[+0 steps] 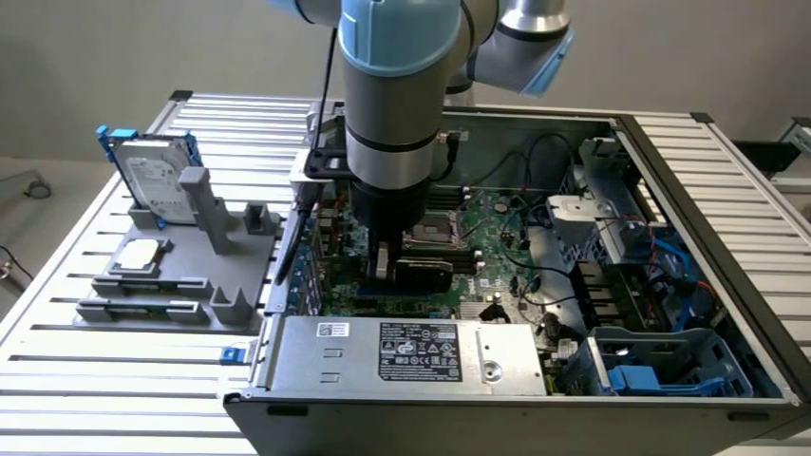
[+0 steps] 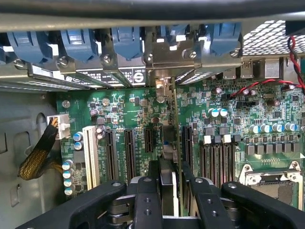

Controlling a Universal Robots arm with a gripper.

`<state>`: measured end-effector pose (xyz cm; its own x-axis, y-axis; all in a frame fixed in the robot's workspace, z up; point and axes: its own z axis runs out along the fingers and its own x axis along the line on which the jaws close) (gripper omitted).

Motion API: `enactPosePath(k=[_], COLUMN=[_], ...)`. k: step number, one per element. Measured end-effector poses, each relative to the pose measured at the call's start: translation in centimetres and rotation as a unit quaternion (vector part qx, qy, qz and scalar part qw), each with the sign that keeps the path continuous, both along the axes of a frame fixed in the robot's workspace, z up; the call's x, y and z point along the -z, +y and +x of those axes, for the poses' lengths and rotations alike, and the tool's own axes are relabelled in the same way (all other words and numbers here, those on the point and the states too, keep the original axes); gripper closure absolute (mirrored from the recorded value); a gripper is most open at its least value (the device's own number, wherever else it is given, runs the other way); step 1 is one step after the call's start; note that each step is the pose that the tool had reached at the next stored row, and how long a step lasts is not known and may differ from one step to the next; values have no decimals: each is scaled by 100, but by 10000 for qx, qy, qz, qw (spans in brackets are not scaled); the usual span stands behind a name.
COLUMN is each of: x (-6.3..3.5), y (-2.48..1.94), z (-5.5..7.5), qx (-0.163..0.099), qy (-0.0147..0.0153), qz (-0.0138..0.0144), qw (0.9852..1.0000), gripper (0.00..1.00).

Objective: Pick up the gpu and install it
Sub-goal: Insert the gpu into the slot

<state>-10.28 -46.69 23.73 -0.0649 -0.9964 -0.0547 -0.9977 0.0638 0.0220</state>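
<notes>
The gpu (image 2: 166,143) is seen edge-on in the wrist view, a thin card standing upright over the black expansion slots of the green motherboard (image 2: 124,109). Its silver bracket (image 2: 164,52) sits against the case's rear slot openings. My gripper (image 2: 167,193) is shut on the card's upper edge, black fingers (image 2: 145,200) on either side. In the exterior view the gripper (image 1: 390,271) reaches down into the open computer case (image 1: 685,190), and the card's black cooler (image 1: 424,274) shows beside it, low over the motherboard.
A grey fixture (image 1: 190,285) at the exterior view's left carries a hard drive in a blue frame (image 1: 159,176) and a square processor chip (image 1: 140,253). Inside the case are the power supply (image 1: 405,351), CPU socket (image 2: 271,179), a yellow braided cable (image 2: 38,157) and blue slot clips (image 2: 76,40).
</notes>
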Motion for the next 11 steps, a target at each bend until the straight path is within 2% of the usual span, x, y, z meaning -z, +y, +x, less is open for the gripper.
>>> enactPosePath(k=[11], x=[60], y=[14], z=[1], qx=[-1], qy=[0], qz=[-1], qw=[10000], gripper=[71])
